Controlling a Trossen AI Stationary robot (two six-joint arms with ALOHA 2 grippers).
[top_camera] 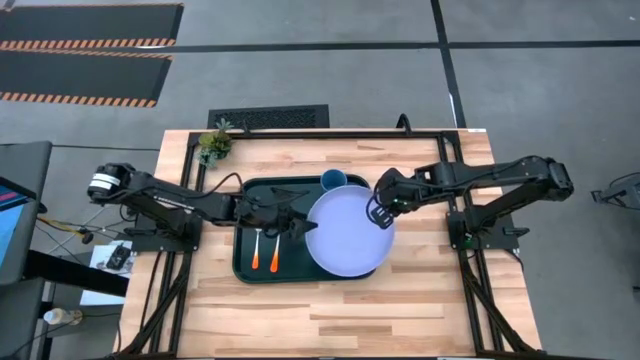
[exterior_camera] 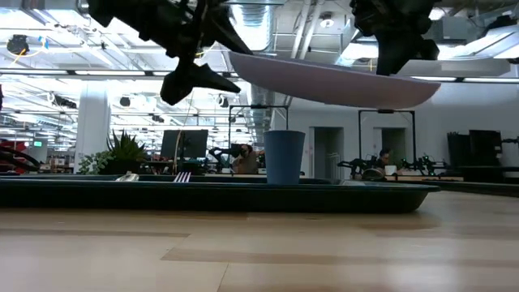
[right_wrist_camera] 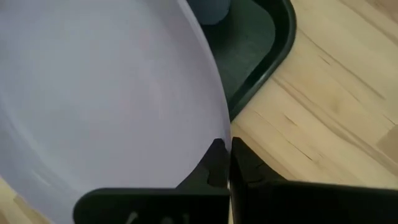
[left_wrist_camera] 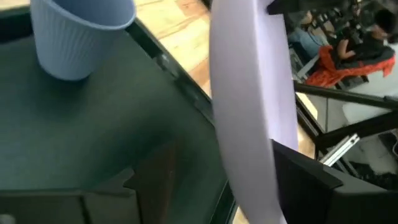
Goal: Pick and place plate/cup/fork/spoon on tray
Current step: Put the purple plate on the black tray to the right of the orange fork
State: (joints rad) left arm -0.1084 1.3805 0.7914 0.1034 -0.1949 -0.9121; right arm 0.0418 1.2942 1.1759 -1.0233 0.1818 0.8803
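Note:
The lavender plate (top_camera: 348, 235) hangs tilted above the right part of the green tray (top_camera: 246, 200); the low view shows it clear of the tray (exterior_camera: 324, 81). My right gripper (top_camera: 383, 214) is shut on its far-right rim. My left gripper (top_camera: 298, 225) is open at the plate's left rim, one finger on each side of the edge (left_wrist_camera: 249, 124). The blue cup (top_camera: 333, 180) stands upright on the tray's far edge. The spoon (top_camera: 257, 250) and the fork (top_camera: 275, 250) lie side by side on the tray's floor, orange handles toward the near side. My right gripper pinches the plate's rim (right_wrist_camera: 225, 134) between its two fingers (right_wrist_camera: 214, 163), one above and one below. It comes from the table's right, across the rim. The plate is lifted clear and tilted. My left gripper has one finger (left_wrist_camera: 305, 183) close against the plate's face; I cannot tell whether it touches.
A small potted plant (top_camera: 214, 143) stands at the table's far left corner. Bare wood lies near of the tray and to its right (top_camera: 450, 290). The cup (exterior_camera: 284, 156) stands below the raised plate.

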